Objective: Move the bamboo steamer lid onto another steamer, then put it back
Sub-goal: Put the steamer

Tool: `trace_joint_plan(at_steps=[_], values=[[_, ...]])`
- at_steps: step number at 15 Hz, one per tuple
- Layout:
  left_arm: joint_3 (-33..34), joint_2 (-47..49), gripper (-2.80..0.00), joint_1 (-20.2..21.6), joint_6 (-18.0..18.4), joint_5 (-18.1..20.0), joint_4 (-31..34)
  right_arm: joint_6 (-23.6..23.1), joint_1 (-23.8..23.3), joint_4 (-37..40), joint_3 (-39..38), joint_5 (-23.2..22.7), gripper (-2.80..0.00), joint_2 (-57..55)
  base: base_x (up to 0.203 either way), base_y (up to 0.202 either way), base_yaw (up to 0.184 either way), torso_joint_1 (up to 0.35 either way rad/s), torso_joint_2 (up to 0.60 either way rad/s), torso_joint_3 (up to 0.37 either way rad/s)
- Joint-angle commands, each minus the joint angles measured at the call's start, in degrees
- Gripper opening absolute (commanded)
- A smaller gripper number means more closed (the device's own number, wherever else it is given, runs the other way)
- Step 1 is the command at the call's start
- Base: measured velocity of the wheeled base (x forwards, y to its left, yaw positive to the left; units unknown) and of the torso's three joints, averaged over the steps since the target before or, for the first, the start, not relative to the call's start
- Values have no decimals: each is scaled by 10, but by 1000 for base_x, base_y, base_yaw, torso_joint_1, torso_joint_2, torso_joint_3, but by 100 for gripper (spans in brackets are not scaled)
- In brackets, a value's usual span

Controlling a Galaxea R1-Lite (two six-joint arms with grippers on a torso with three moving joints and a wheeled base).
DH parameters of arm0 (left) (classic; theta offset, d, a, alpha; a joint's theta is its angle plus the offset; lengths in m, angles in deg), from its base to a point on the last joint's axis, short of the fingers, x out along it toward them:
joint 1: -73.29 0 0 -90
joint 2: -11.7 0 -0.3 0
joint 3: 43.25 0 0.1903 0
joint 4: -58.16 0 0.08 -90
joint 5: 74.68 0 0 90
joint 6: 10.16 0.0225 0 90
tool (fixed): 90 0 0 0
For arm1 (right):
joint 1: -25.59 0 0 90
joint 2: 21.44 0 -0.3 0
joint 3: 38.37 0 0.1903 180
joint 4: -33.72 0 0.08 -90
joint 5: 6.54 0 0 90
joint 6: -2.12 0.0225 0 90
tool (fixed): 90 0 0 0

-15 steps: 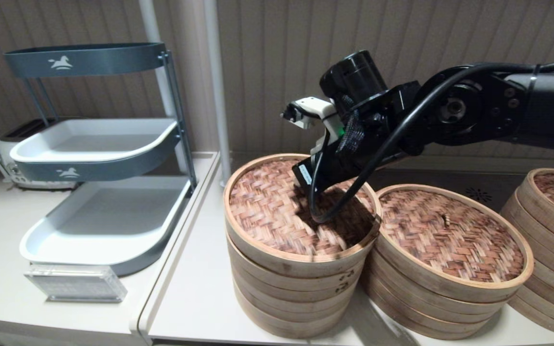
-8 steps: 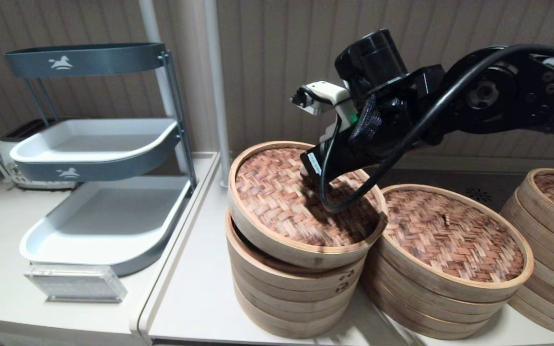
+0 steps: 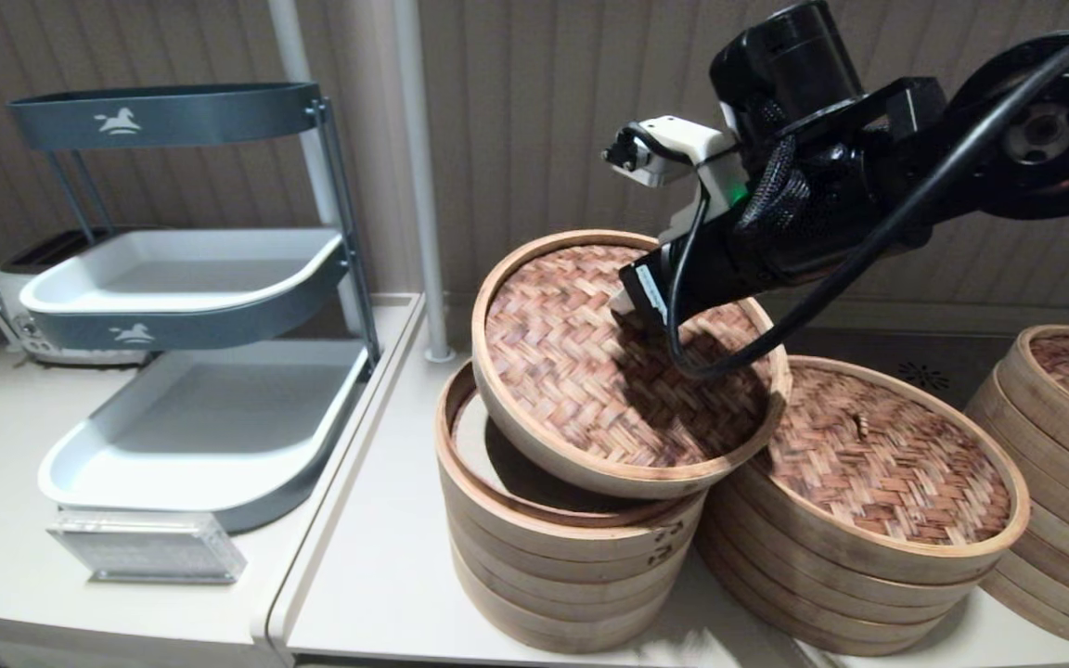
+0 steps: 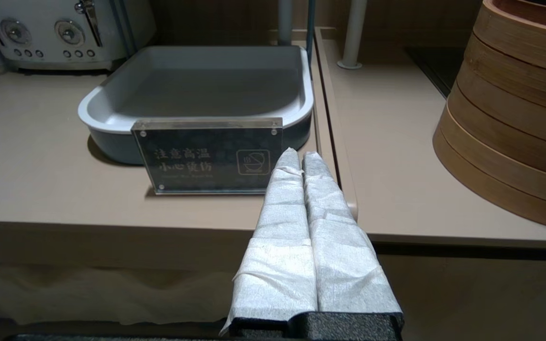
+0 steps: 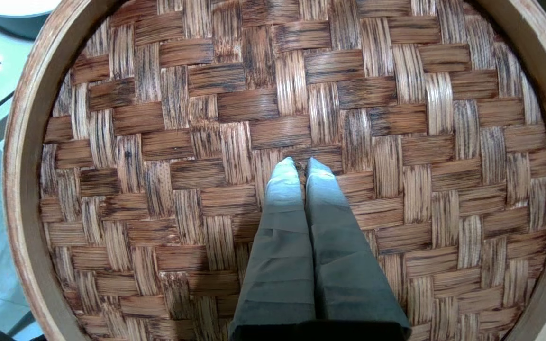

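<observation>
Above the counter [image 3: 377, 575], right fingers [image 5: 286, 189] pinch the bamboo steamer lid [image 3: 590, 399] centre.

- bamboo steamer lid [image 3: 623, 371]: round, pale rim, herringbone weave; airborne, tilted, far edge up, overlapping its open base and the neighbour.
- another steamer [image 3: 869, 501]: shallow pale tiers, own brown woven lid on, just right.

The lid [image 3: 590, 371] has a smooth pale wood rim and a rough woven bamboo top. White crinkled cloth wraps the left gripper [image 4: 300, 156]. The tray [image 4: 197, 85] looks like matt plastic.
</observation>
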Motion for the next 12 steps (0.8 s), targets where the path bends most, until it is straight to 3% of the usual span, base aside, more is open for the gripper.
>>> trace_joint_plan(at_steps=[1,12], values=[[16,0,-280,0,0,0,0,-1,-10,8,0,0,-280,18,0,0,0,0,0,0],[16,0,-280,0,0,0,0,-16,-90,72,-12,0,-280,79,0,0,0,0,0,0]])
